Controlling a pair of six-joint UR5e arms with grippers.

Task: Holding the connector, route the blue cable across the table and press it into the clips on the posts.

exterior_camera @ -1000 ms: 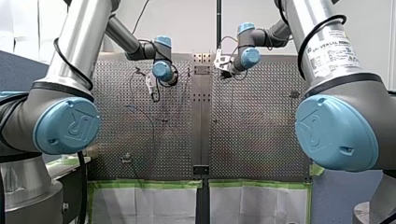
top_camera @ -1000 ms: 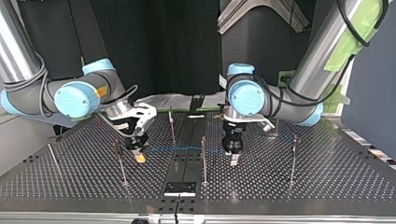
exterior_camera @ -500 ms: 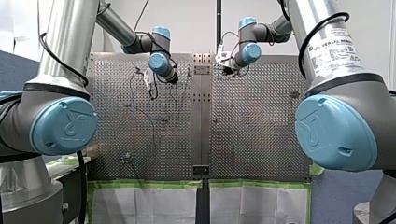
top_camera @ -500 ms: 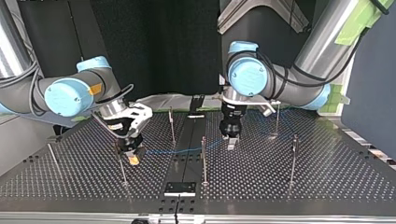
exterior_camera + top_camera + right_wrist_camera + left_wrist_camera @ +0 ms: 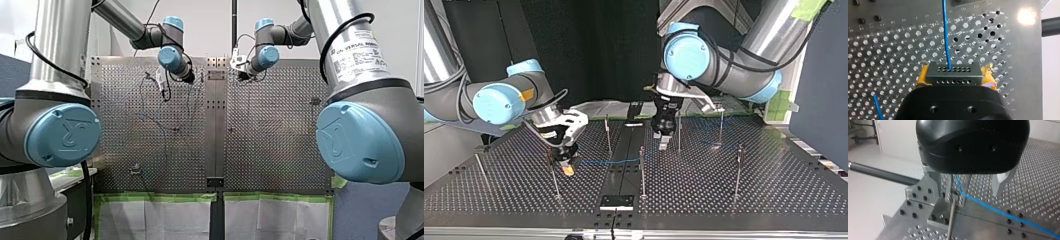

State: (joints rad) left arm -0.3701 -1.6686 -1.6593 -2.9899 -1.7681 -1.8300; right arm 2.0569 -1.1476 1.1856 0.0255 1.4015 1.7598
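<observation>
My right gripper [image 5: 953, 82] has its yellow pads shut on the black connector [image 5: 953, 72]. The blue cable [image 5: 945, 30] leaves the connector and runs ahead over the perforated table. In the top view my right gripper [image 5: 568, 167] hangs low at the left. From it the blue cable [image 5: 609, 161] stretches past the middle post [image 5: 642, 170]. My left gripper [image 5: 663, 142] hovers raised behind that post. In the left wrist view my left gripper [image 5: 965, 191] is open. The blue cable [image 5: 988, 205] passes loosely between its metal fingers [image 5: 931, 182], beside a clip post [image 5: 953, 200].
Several thin posts stand on the table, such as one post [image 5: 553, 175] next to my right gripper and another post [image 5: 738, 170] at the top view's right. A black plate [image 5: 616, 201] lies at the near edge. A dark centre strip [image 5: 215, 125] splits the table.
My left gripper has risen and drawn back toward the far side, having opened and let go of the cable. The cable's span runs on past the middle post. My right gripper rose slightly with the connector.
</observation>
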